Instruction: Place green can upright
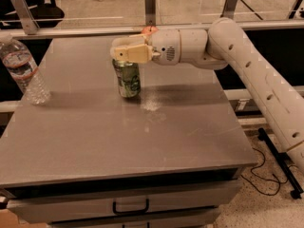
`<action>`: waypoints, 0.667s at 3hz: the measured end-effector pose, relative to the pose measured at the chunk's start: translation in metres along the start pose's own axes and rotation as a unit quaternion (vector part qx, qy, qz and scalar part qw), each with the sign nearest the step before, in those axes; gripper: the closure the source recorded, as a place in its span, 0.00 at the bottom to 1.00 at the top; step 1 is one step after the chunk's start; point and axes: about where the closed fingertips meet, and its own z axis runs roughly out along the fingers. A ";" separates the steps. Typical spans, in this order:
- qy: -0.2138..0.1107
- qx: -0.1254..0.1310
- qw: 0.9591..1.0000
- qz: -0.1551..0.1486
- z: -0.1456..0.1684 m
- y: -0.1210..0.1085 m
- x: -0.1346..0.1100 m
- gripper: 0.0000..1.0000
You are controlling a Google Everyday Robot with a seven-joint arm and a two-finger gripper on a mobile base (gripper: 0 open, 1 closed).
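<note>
The green can (127, 80) stands upright on the grey table (114, 141), left of the middle toward the back. It is green with pale markings, and its top is covered by my fingers. My gripper (125, 56) reaches in from the right on the white arm (247, 65). It sits at the can's top rim and is opening. The can's base rests on the tabletop.
A clear plastic water bottle (23, 70) stands at the table's left edge. A pale smudge (151, 106) marks the tabletop right of the can. Metal rails and posts (150, 6) run behind the table. A drawer with a handle (130, 207) is below the front edge.
</note>
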 end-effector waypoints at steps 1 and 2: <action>-0.027 -0.008 0.999 -0.026 -0.004 0.002 0.000 0.59; -0.035 -0.011 0.999 -0.031 -0.006 0.002 0.004 0.36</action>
